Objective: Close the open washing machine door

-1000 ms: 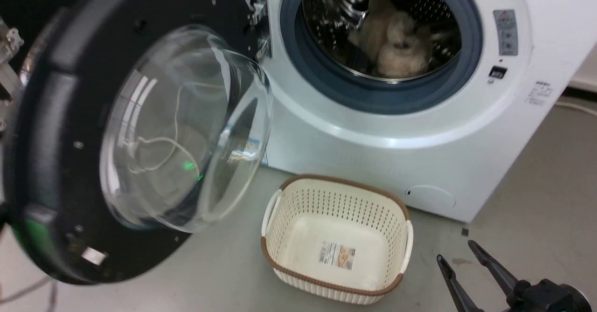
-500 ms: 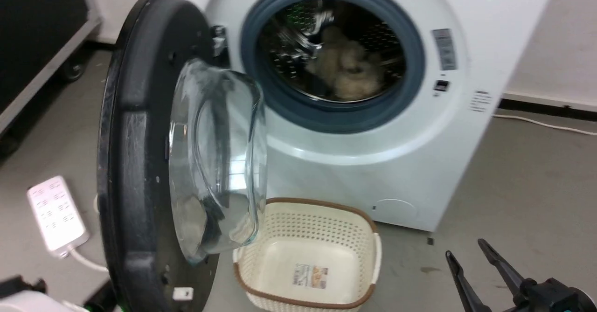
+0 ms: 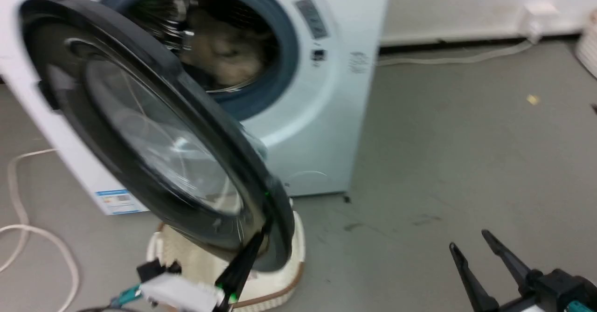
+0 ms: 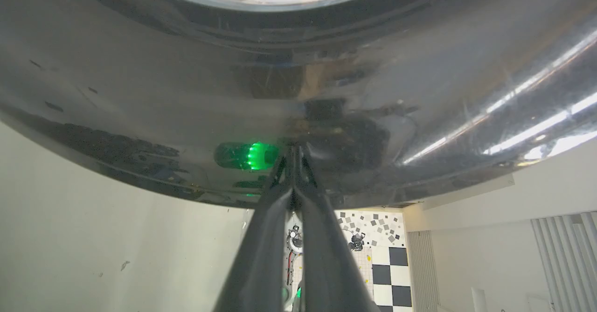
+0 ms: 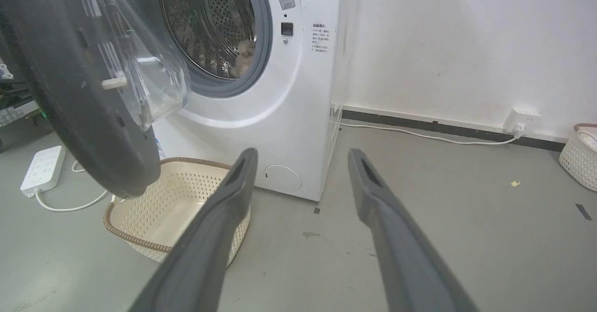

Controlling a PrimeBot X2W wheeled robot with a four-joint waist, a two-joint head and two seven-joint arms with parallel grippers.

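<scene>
The washing machine door (image 3: 140,130) stands half open in the head view, its glossy black outer face and glass centre turned to me, partly covering the grey-ringed drum opening (image 3: 284,65). My left gripper (image 3: 258,238) is shut, with its tips against the door's lower rim. In the left wrist view the closed fingers (image 4: 280,218) press on the shiny black door frame (image 4: 140,97), with nothing held between them. My right gripper (image 3: 472,247) hangs open at the lower right, far from the door. The right wrist view shows the door's inner side (image 5: 79,97) and the open right gripper (image 5: 301,158).
A cream basket (image 3: 291,274) sits on the floor under the door, in front of the white washing machine (image 3: 322,130). Beige laundry (image 3: 224,46) lies in the drum. A white cable (image 3: 18,228) loops at the left. A power strip (image 5: 42,169) and a second basket (image 5: 578,158) are on the floor.
The head camera has swung right. The door has swung from wide open toward the machine, now showing its outer face. My shut left gripper now sits at its lower rim.
</scene>
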